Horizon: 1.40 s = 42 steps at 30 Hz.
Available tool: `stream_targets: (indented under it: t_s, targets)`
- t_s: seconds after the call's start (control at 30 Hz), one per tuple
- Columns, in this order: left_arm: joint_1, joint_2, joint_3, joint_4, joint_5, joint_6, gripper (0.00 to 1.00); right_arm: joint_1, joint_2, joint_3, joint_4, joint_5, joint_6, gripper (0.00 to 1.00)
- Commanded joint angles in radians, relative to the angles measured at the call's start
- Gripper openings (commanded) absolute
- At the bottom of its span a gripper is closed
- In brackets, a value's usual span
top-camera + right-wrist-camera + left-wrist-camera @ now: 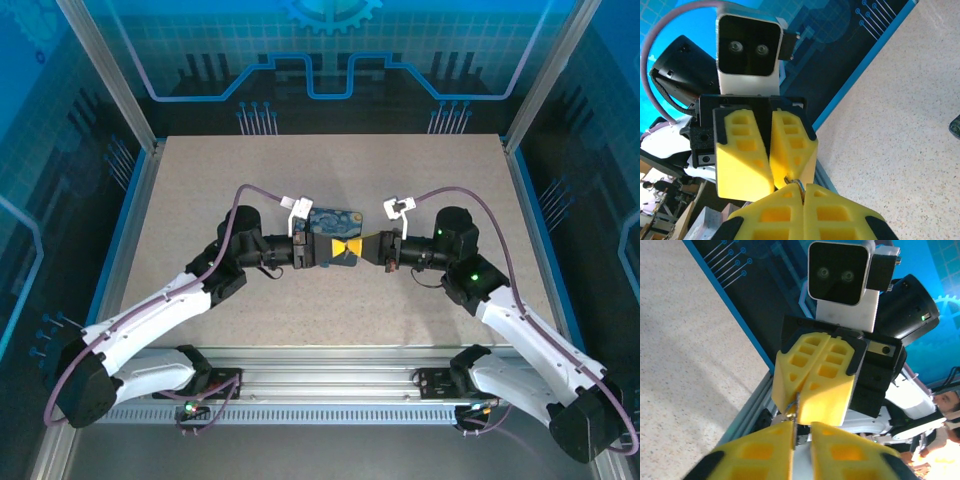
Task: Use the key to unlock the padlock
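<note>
The speckled beige table carries both arms reaching inward, so that the yellow-fingered left gripper and right gripper meet tip to tip above its middle. Just behind them lies a flat blue patterned rectangular object, which I cannot identify. The right gripper's fingers are pressed fully together, pinching a small silvery metal piece that pokes out at their tips. The left gripper's fingers stand almost together with a slim slit between them, their tips at the same piece, but whether they grip it is unclear. The piece is too small to call key or padlock. Judging by this, the two parts are being brought together, and no open shackle shows.
</note>
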Motion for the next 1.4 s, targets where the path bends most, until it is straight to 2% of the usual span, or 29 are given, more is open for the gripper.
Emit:
stream_targets:
  t_s: [0.0,0.07,0.23,0.3,0.4,0.6,0.83,1.13,1.37]
  targets:
    - [-0.009,-0.003,-0.002,0.032,0.008,0.007,0.10,0.015,-0.007,-0.013,0.007,0.017,0.004,0.00]
    - [-0.009,-0.003,0.002,0.022,0.007,0.014,0.00,0.015,-0.009,-0.016,0.003,0.015,0.004,0.00]
    - [-0.009,-0.020,0.011,-0.021,-0.005,0.041,0.00,0.015,-0.017,-0.025,-0.031,0.009,-0.018,0.01]
    - [-0.009,-0.025,0.025,-0.073,-0.004,0.065,0.00,0.012,-0.026,-0.023,-0.070,0.018,-0.038,0.17]
    - [-0.008,-0.022,0.069,-0.213,-0.008,0.124,0.00,-0.013,-0.052,-0.019,-0.126,0.020,-0.064,0.30]
    - [-0.008,0.022,0.152,-0.427,0.067,0.216,0.00,-0.096,-0.096,-0.027,-0.159,-0.085,-0.070,0.39]
    - [-0.008,0.068,0.199,-0.456,0.152,0.237,0.00,-0.083,-0.084,-0.027,-0.132,-0.156,-0.062,0.46]
    - [-0.013,0.067,0.207,-0.423,0.186,0.226,0.00,-0.026,-0.044,-0.006,-0.136,-0.178,-0.090,0.41]
    - [-0.013,0.067,0.213,-0.434,0.195,0.233,0.00,-0.013,-0.035,0.010,-0.145,-0.188,-0.106,0.30]
